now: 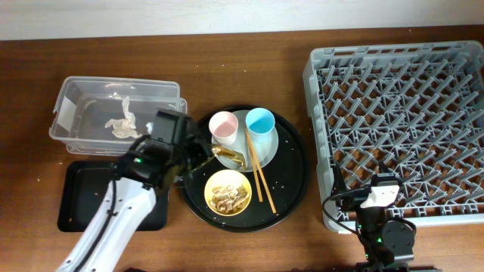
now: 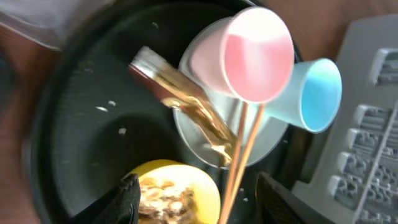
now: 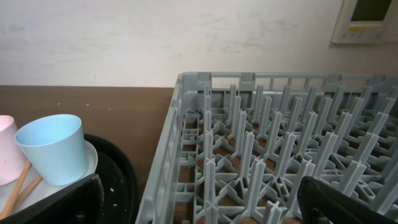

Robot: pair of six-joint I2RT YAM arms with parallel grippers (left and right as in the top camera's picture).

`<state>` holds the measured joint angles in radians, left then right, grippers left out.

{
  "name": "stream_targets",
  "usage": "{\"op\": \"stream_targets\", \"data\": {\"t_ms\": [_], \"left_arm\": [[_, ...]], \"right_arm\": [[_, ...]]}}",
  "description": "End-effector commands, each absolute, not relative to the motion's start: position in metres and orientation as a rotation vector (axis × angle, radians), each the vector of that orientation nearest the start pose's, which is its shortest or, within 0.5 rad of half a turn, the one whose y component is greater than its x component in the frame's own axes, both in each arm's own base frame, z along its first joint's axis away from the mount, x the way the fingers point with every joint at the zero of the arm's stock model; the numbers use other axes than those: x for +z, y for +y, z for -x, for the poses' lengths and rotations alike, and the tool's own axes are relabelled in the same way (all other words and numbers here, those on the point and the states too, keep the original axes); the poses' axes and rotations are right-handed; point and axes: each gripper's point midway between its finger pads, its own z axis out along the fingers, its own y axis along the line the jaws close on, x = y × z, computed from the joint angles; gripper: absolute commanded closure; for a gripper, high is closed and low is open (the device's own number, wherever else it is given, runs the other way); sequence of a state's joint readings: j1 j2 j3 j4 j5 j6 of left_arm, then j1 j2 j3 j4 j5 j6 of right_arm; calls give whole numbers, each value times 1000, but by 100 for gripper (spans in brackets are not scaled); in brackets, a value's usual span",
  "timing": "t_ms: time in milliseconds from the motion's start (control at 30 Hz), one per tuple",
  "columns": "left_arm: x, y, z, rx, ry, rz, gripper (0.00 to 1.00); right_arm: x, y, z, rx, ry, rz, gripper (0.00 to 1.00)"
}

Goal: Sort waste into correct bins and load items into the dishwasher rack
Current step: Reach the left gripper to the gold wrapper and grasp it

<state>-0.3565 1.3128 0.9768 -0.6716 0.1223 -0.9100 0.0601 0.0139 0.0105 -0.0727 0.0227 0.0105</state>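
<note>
Left gripper [image 2: 200,202] at round tray [image 1: 291,181], bench centre; wrapper unsorted.
Left gripper: fingers spread, empty, near gold-brown wrapper [image 2: 186,106], which lies across plate [image 2: 267,137] rim beside pink cup [image 2: 249,56]. Tissue [image 1: 121,121]: in clear tub [image 1: 64,98], near left rear corner. Food scraps [image 1: 228,196]: in yellow bowl [image 1: 210,185]. Right gripper [image 3: 202,208]: spread, empty, at rack's left front corner.

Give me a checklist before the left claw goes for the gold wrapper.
1. Left claw open, empty: ok.
2. Gold wrapper in full view on the plate: ok.
3. Wrapper free of the chopsticks: not ok, its end meets them.
4. Pink cup clear of the wrapper: cannot tell, they sit close.
5. Clear tub open, only the tissue inside: ok.
6. Right claw open, away by the rack: ok.
</note>
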Motion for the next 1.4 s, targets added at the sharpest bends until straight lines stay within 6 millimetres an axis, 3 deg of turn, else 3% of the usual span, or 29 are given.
{"op": "stream_targets", "data": {"t_ms": [0, 133, 433, 800, 1033, 1200, 1367], "left_arm": [[131, -154, -304, -627, 2600, 678, 41], [120, -168, -309, -611, 2610, 632, 42], [71, -180, -323, -552, 2690, 639, 42], [49, -184, -331, -539, 2707, 643, 43], [42, -198, -334, -548, 2700, 598, 44], [41, -193, -337, -503, 2683, 605, 62], [39, -188, -336, -469, 2681, 612, 70]], "right_arm": [[155, 10, -246, 27, 1652, 21, 2], [155, 10, -246, 27, 1652, 21, 2], [155, 10, -246, 27, 1652, 21, 2], [155, 10, -246, 26, 1652, 22, 2], [155, 10, -246, 27, 1652, 21, 2], [155, 10, -246, 27, 1652, 21, 2], [155, 10, -246, 26, 1652, 22, 2]]}}
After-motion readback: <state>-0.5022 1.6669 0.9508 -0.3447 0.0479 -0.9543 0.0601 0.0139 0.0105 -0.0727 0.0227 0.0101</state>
